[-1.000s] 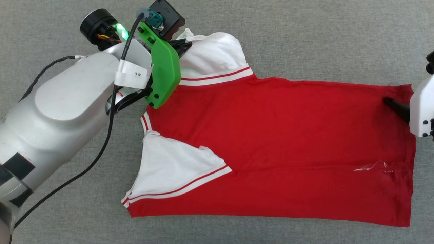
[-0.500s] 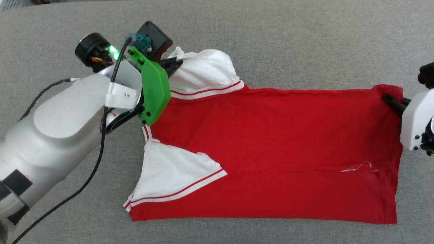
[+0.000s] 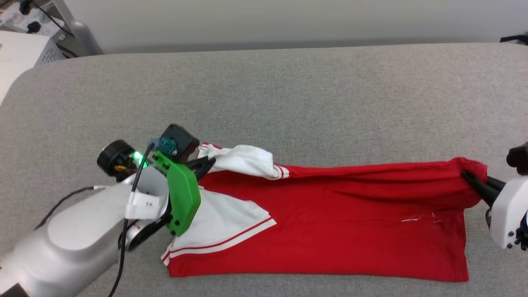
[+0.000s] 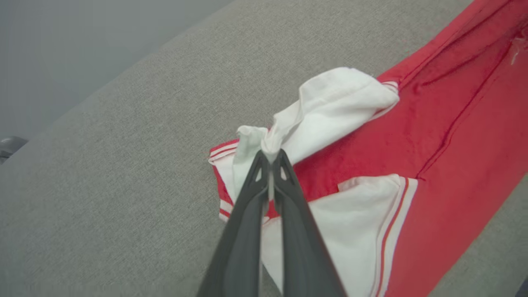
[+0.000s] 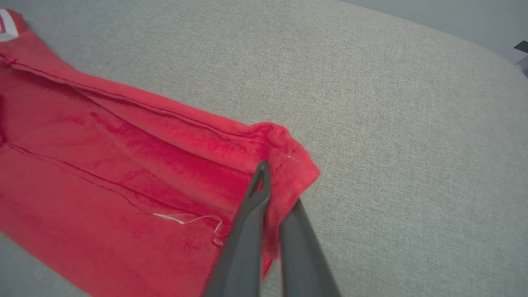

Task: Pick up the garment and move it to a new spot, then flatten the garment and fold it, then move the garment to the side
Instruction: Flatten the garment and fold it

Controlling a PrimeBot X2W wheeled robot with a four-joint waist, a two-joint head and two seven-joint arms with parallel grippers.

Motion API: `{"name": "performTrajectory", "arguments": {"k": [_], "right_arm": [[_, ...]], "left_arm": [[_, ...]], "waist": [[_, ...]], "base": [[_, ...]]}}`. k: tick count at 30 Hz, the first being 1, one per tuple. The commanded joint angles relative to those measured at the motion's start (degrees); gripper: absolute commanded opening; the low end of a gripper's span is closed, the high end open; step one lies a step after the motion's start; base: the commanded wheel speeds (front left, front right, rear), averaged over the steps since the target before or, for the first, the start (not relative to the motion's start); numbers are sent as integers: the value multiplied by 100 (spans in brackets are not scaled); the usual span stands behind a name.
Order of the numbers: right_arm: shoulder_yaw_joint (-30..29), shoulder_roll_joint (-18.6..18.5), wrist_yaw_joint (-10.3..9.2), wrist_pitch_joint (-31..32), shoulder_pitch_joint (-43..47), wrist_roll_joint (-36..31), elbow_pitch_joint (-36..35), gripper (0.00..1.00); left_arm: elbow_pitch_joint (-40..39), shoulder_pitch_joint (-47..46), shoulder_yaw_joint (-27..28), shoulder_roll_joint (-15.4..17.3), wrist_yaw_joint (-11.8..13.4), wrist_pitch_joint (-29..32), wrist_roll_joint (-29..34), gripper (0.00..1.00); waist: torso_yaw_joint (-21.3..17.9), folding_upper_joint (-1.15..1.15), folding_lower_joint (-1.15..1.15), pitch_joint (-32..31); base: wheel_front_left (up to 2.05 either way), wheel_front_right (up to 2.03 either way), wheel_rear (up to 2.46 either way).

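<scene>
L end effector [image 4: 271, 156] pinches white sleeve of garment [image 3: 330, 214]; R end effector [image 5: 275, 185] pinches red hem corner. Far edge raised btwn them, rest flat on grey surface [image 3: 288, 103].

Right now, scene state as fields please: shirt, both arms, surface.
garment: bright red soft T-shirt, white short sleeves, striped trim
left fingers: shut on far white sleeve
right fingers: shut on far hem corner
far edge: stretched between both grips, appears raised
near edge: lying on grey fabric surface
fold: not yet complete
</scene>
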Motion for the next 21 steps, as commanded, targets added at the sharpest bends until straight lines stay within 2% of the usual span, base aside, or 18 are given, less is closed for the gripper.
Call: {"name": "performTrajectory", "arguments": {"k": [1, 10, 14, 21], "right_arm": [[-53, -14, -4, -62, 173, -49, -73, 0], [-435, 117, -4, -159, 1171, -193, -472, 0], [-562, 226, -4, -147, 1520, -173, -511, 0], [-626, 501, -4, -239, 1853, -172, -331, 0]], "left_arm": [[-90, 210, 12, 81, 81, -46, -23, 0], [-691, 1154, 10, 395, 538, -160, -221, 0], [-702, 1485, 9, 416, 603, -168, -279, 0], [-406, 1799, 9, 267, 605, -249, -369, 0]], "waist": [[17, 0, 0, -214], [58, 0, 0, -363], [52, 0, 0, -333], [62, 0, 0, -187]], "base": [[0, 0, 0], [0, 0, 0], [0, 0, 0], [0, 0, 0]]}}
